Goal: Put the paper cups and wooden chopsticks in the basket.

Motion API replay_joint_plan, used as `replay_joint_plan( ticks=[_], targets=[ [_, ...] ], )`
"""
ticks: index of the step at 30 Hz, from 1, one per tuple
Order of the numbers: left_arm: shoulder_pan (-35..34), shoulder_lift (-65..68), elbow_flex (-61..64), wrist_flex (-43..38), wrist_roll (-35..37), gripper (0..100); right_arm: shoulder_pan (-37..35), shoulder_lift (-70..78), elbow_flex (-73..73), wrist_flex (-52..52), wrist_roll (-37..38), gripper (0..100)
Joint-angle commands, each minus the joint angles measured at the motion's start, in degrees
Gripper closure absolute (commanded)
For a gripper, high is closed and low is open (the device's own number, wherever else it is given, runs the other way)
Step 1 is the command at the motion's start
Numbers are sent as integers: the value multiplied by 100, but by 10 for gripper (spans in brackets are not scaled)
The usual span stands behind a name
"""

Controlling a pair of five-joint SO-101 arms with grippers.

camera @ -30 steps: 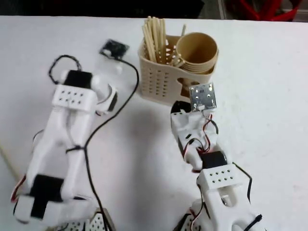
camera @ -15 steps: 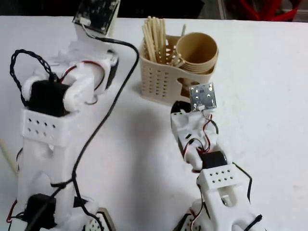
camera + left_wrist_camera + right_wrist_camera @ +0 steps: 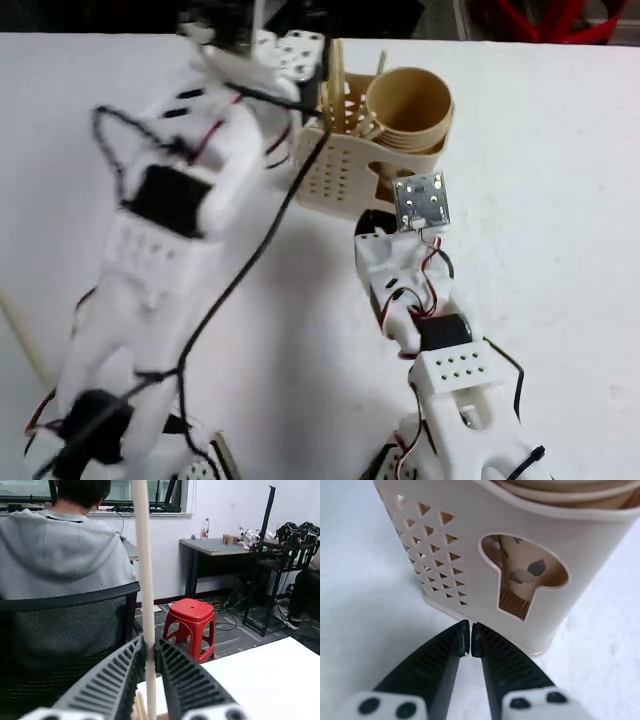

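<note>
Chopstick (image 3: 142, 555) stands upright, clamped in the left pincer (image 3: 150, 649).

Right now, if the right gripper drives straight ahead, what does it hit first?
Most likely the basket, at its lower wall beside the keyhole cutout where a paper cup shows. The right gripper, jaws shut, points straight at it. The gap looks short, though depth is unclear.

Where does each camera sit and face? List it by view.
High view: fixed above the table, looking down on both arms, basket and paper cups.
Left wrist view: on the left wrist, facing across the room; left gripper shut on a wooden chopstick.
Right wrist view: on the right wrist, low, facing the basket's side; right gripper shut.
Shared: basket, high and right wrist views.
</note>
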Motion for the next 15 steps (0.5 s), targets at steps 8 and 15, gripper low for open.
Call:
replay_joint_plan(
  ticks=[8,15],
  targets=[
    [66,998,422,-1222,62,959,84,-163,-79,-127,0,978],
    [-92,1059,167,-510,62,857,84,-163,-79,-127,0,978]
  ],
)
